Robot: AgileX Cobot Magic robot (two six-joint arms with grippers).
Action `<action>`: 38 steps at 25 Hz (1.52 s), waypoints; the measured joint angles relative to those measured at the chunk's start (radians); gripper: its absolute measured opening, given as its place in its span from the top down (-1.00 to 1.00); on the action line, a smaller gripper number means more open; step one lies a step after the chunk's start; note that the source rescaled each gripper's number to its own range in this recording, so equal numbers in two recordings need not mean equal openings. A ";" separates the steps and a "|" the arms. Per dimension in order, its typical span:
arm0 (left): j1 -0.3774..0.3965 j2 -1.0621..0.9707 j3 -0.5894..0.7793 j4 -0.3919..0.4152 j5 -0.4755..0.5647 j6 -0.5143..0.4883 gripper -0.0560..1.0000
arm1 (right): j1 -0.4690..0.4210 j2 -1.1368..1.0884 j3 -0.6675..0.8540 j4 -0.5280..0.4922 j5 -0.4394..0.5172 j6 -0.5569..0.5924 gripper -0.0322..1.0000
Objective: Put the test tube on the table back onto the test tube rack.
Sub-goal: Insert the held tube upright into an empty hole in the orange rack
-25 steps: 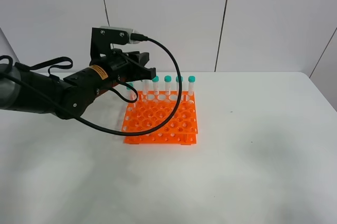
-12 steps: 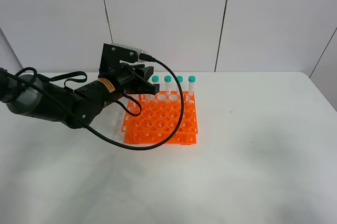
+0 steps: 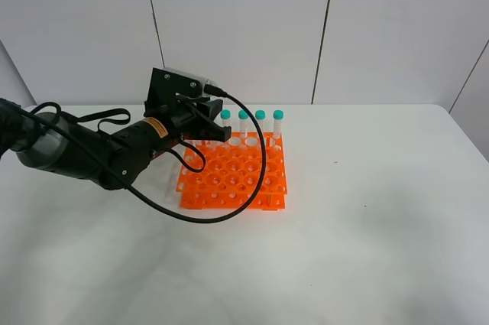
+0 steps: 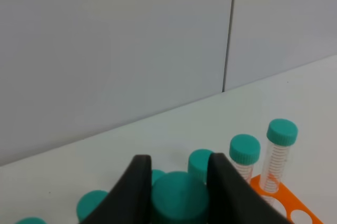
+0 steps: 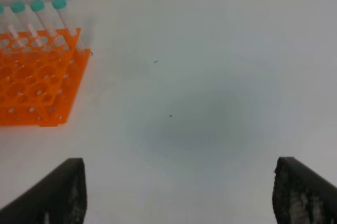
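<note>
Grips the test tube (image 4: 178,202) by its teal cap in the clamped left gripper (image 3: 220,133) (the nearer arm) at the back row of the test tube rack (image 3: 233,180), eleven o'clock corner, tube body hidden, axis unclear; right gripper (image 5: 181,192) wide, empty.

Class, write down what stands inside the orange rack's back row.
Six green-capped tubes stand upright; the left pincer hides the row's left end from the high camera.

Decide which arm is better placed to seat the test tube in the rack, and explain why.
Left. The left pincer is shut on the test tube at the rack's back row; the right pincer hangs open over the table, apart from it.
</note>
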 joint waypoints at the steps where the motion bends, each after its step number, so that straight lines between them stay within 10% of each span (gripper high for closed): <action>1: 0.004 0.000 0.000 0.000 0.000 0.000 0.89 | 0.000 0.000 0.000 0.000 0.000 0.000 -0.82; 38: 0.039 0.048 -0.005 0.029 -0.030 -0.059 0.89 | 0.000 0.000 0.000 0.000 0.000 0.000 -0.82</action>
